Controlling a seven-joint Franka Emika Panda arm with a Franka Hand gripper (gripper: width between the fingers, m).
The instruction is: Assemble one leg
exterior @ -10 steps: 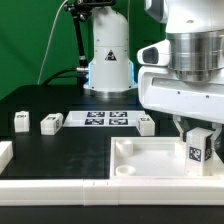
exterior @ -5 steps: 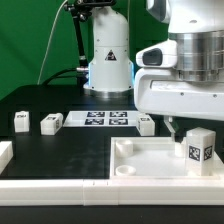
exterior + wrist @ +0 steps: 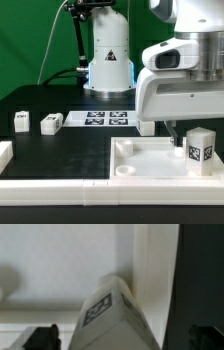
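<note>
Currently the leg [image 3: 200,148] stands upright in the tabletop [image 3: 135,150] corner at the exterior view's right, with the gripper [image 3: 124,339] just above, fingers spread and holding nothing; if not fully seated, it could tip or work loose.

arm: white Panda wrist at exterior view's right, pointing straight down | gripper [image 3: 124,337]: jaws apart, the leg's top ungripped between the dark fingertips [image 3: 42,337]

White stubby leg [image 3: 201,149] with square marker tag, upright in the tabletop [image 3: 140,162], near its corner on the exterior view's right, three more legs [image 3: 51,122] on the black surface [image 3: 70,150]
</note>
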